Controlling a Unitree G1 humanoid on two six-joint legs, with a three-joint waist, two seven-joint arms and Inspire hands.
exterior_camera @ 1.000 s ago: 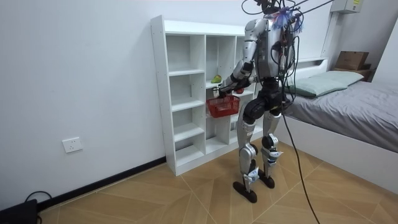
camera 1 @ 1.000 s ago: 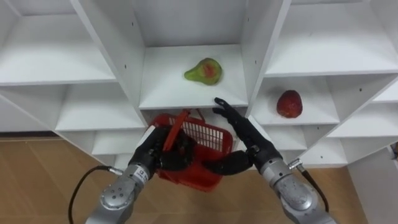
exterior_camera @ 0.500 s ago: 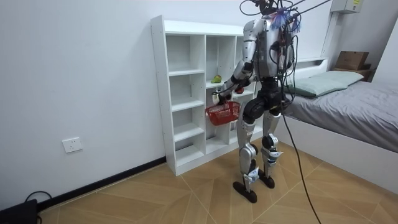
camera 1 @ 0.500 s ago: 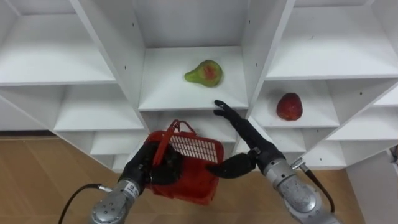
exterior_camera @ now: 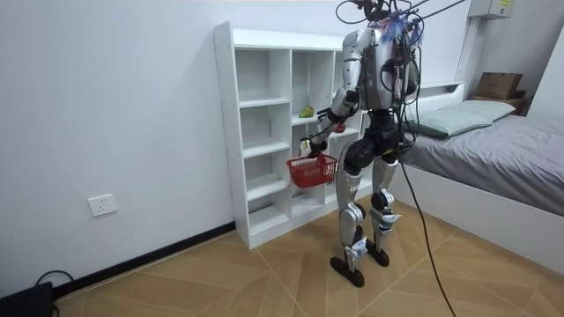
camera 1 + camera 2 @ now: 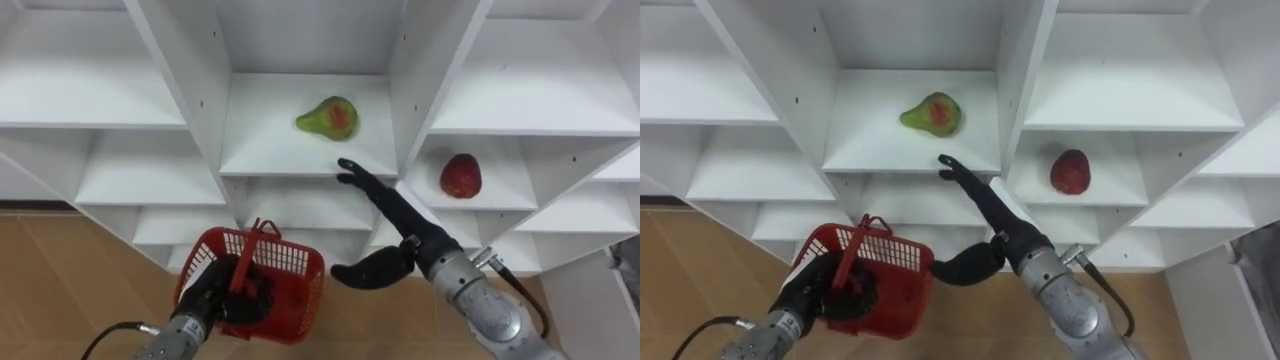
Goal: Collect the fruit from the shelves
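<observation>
The right hand, fingers straight and thumb spread, lies at the front edge of the closet shelf, the green pear just beyond its fingertips and a red fruit to its right, while the left hand, lower, grips the red basket by its handle.

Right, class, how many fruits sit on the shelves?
2: a green-and-red pear in the middle compartment; a red fruit on the lower shelf to its right. Some may hide in the red plastic basket.
</observation>
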